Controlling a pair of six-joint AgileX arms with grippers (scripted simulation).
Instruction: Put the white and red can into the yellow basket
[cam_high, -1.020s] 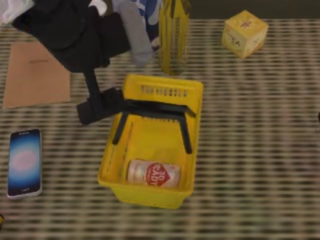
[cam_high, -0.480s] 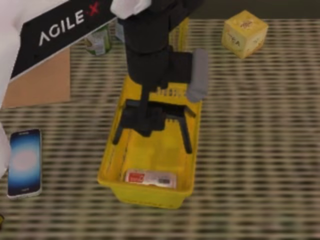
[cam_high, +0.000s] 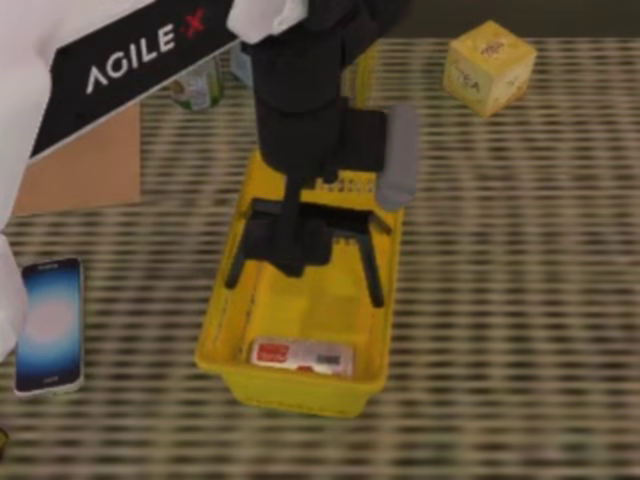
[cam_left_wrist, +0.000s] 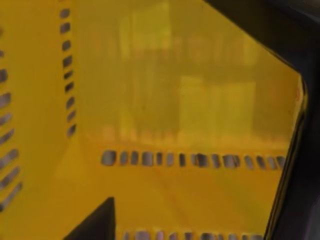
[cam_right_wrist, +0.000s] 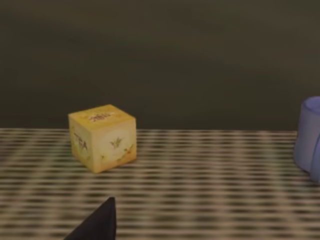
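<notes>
The white and red can (cam_high: 301, 356) lies on its side inside the yellow basket (cam_high: 381, 300) on the striped table (cam_high: 520, 300), with the left gripper (cam_high: 290, 255) above the basket, its finger state impossible to tell.

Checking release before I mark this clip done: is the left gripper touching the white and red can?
Apart. The top view shows the left gripper over the yellow basket's middle, with bare basket floor between it and the white and red can.

"AGILE X" in white and red lettering runs along the left arm (cam_high: 120, 65); no other text legible.
</notes>
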